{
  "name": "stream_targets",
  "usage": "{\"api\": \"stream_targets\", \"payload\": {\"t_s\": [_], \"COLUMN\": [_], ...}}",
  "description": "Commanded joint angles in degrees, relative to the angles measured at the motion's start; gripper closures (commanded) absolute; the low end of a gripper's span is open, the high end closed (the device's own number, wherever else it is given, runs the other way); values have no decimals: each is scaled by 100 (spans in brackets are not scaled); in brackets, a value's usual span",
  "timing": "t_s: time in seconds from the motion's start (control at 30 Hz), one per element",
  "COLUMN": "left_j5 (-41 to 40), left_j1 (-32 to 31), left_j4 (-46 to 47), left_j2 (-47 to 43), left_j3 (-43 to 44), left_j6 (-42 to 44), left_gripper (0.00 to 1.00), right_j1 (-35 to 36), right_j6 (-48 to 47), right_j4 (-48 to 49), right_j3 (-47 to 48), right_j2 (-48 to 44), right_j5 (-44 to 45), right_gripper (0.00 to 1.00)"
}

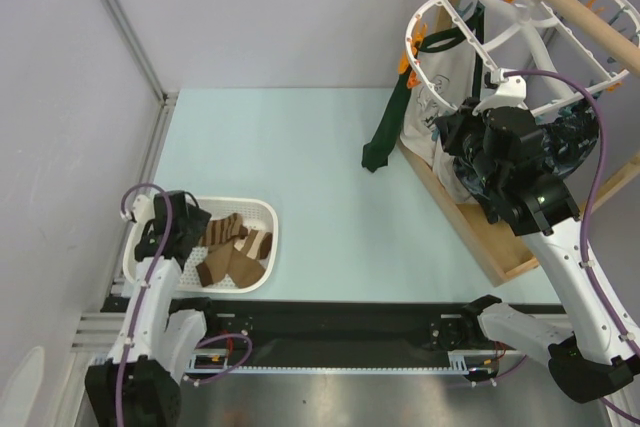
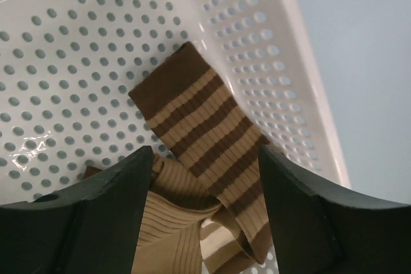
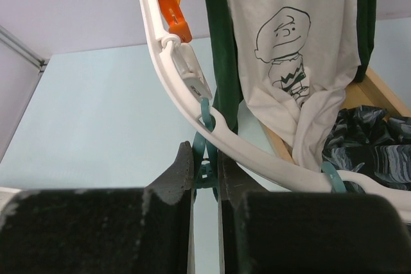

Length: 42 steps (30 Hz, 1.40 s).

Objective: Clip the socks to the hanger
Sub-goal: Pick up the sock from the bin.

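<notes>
Top external view gives us the whole table [image 1: 320, 147]. The hanger [image 1: 415, 32] hangs from a wooden rod [image 1: 570, 2] at the far right, and the white basket [image 1: 272, 237] sits at the near left.

As far as we can see, no brown striped sock is clipped up. The hanger carries only a printed white shirt with long green sleeves and a dark patterned cloth [image 3: 366, 139]. The socks [image 1: 235, 247] lie crossed over each other in the basket, so we judge the task barely begun: each one has yet to be lifted, carried across and clipped.

The left arm is folded low over the basket. In its wrist view the left gripper [image 2: 205, 178] is spread wide, with a finger on either side of the socks [image 2: 199, 126]. It grasps nothing, and we cannot tell whether the pads touch the knit.

The right arm reaches up and forward to the hanger's rim [image 3: 257, 158]. The right gripper [image 3: 205, 171] is clenched on a teal clip [image 3: 204, 120] hanging under the rim, just below an orange clip [image 3: 173, 8].
</notes>
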Motion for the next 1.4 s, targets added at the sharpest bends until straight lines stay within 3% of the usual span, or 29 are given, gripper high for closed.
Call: {"api": "stream_targets", "payload": {"t_s": [0.0,0.3,0.67,0.73,0.77,1.07,1.23,1.37], "left_j5": [288,-283,-408,-329,-311,-162,190,348], "left_j1": [248,283,353,406,423,502,424,-329], "left_j4": [552,552,429,463,507,842,491,708], "left_j2": [458,2039,3526,3693,3703,3116,2079,700], "left_j3": [33,393,938,956,930,631,770,1017], "left_j6": [-216,-699,-1201,-1166,-1148,-578,186,1230], "left_gripper": [29,32,32,42,55,100,100,100], "right_j1": [-1,-10,-10,-9,-10,-10,-9,-1], "right_j6": [-22,-4,22,31,40,66,75,49], "right_j4": [-33,-7,2,2,2,2,2,-7], "right_j3": [43,-1,16,25,17,-10,8,8], "right_j2": [-95,-104,-51,-51,-43,-25,1,19], "right_j5": [-175,-157,-193,-210,-219,-263,-316,-377], "right_gripper": [100,100,100,100,100,100,100,100]}}
